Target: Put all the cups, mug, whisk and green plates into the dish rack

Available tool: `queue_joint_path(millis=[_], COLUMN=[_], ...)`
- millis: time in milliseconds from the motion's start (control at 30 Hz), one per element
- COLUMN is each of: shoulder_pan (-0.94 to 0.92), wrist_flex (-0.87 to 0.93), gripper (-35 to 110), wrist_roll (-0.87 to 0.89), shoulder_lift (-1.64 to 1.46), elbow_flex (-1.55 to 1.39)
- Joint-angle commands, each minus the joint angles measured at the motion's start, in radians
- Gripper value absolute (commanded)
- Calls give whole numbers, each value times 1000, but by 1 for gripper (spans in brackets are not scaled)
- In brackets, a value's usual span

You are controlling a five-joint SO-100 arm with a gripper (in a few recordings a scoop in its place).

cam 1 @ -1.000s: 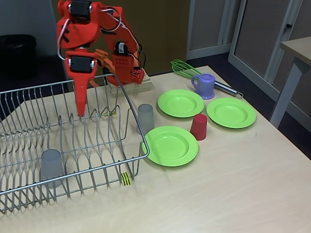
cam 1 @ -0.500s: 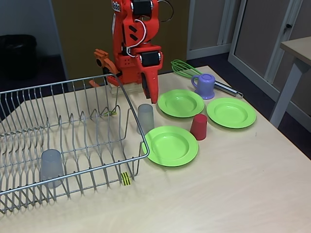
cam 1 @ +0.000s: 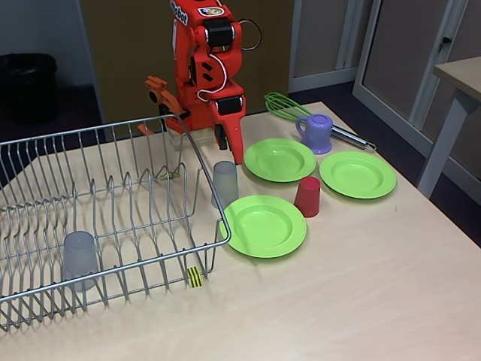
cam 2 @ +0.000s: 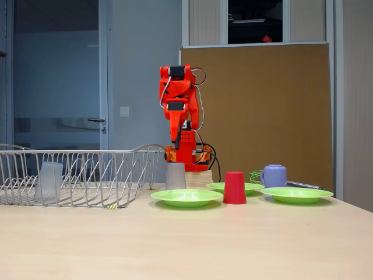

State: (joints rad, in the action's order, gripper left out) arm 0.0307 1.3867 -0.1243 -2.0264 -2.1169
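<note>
Gripper (cam 1: 234,154), jaw state indiscernible, hangs point-down; upright grey cup (cam 1: 225,183) stands just at its 7 o'clock, outside the dish rack (cam 1: 197,161).

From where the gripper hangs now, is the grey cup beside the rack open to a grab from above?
Probably yes. The gripper hangs just behind the grey cup, which stands apart from the dish rack wire and the nearest green plate; nothing covers it.

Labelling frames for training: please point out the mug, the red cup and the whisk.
mug (cam 1: 317,134): fixed view looking down on the table, side wall.
red cup (cam 2: 234,188): low side-on fixed view, side wall.
whisk (cam 1: 284,104): fixed view looking down on the table, green wire loops.
</note>
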Motion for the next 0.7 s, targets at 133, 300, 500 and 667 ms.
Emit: queue_joint_path(millis=[133, 300, 500, 667], shoulder_pan=[25, 55, 72, 98], wrist_flex=[-67, -138, -206, -189], gripper=[44, 44, 46, 47], wrist_roll=[123, 284, 410, 491], shoulder_lift=[-37, -8, -14, -32], elbow_flex=[-80, -106, -187, -196])
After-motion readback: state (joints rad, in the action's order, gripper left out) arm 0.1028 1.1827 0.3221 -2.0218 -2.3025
